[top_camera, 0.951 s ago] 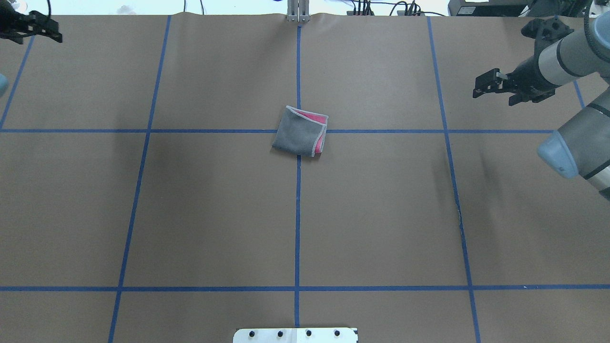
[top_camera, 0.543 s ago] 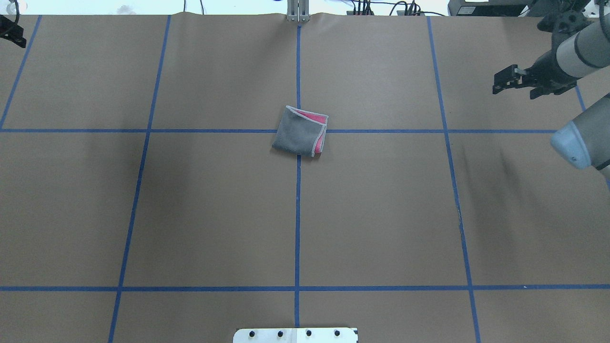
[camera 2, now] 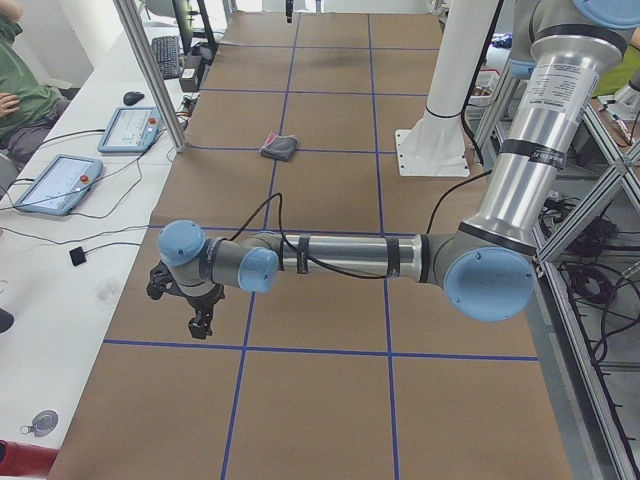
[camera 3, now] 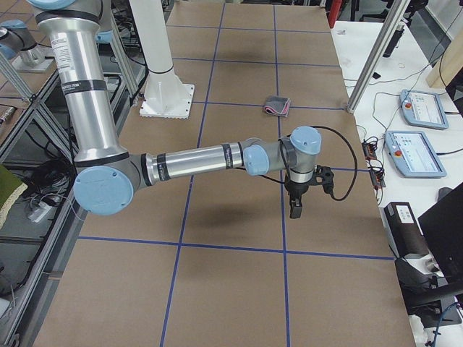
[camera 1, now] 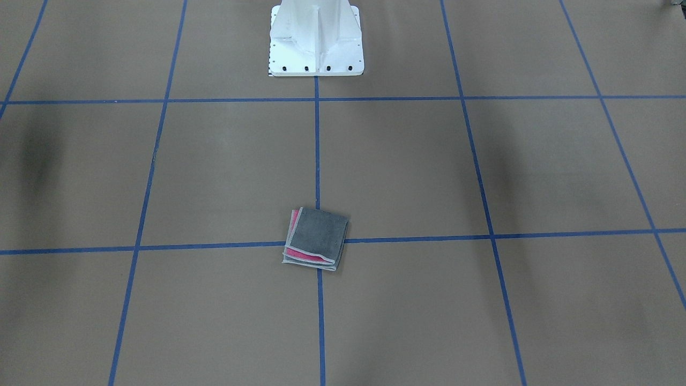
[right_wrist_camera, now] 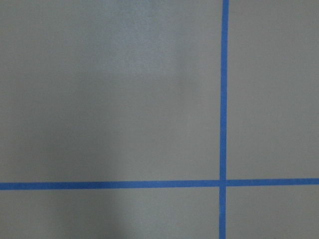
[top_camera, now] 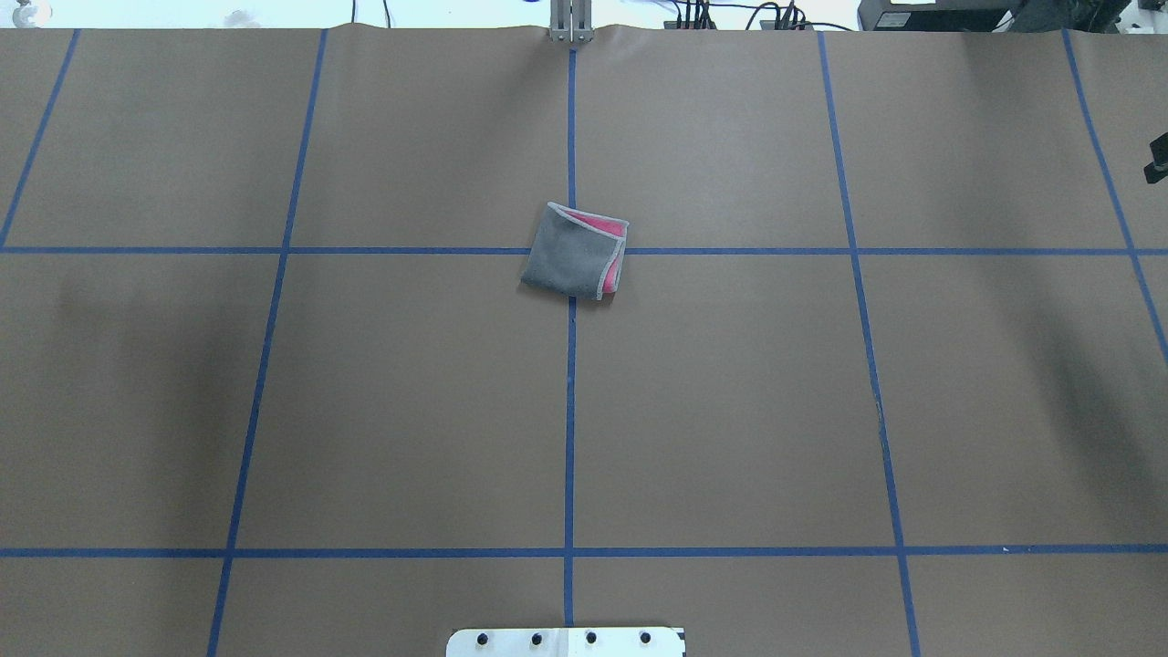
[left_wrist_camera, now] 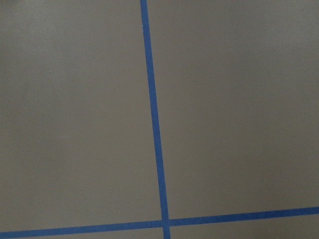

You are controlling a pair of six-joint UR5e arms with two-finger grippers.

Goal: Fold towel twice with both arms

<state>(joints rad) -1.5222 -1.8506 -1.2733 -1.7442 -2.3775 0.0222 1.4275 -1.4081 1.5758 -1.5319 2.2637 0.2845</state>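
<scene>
The towel lies folded into a small square on the middle of the table, dark grey face up, with pink showing along two edges. It also shows in the front-facing view and in both side views. My left gripper hangs over the table's left end, far from the towel; it is open. My right gripper hangs over the right end, also far off; only a black sliver of it shows overhead, but it is open too. Both wrist views show only paper and blue tape.
The table is covered in brown paper with a grid of blue tape lines. The white pedestal base stands at the robot's side. Side tables hold tablets. An operator sits by a side table, across from the robot's base.
Both arms have swung outward. The left gripper has left the overhead view, and the right gripper has drawn back to its right edge. The towel has not moved.
</scene>
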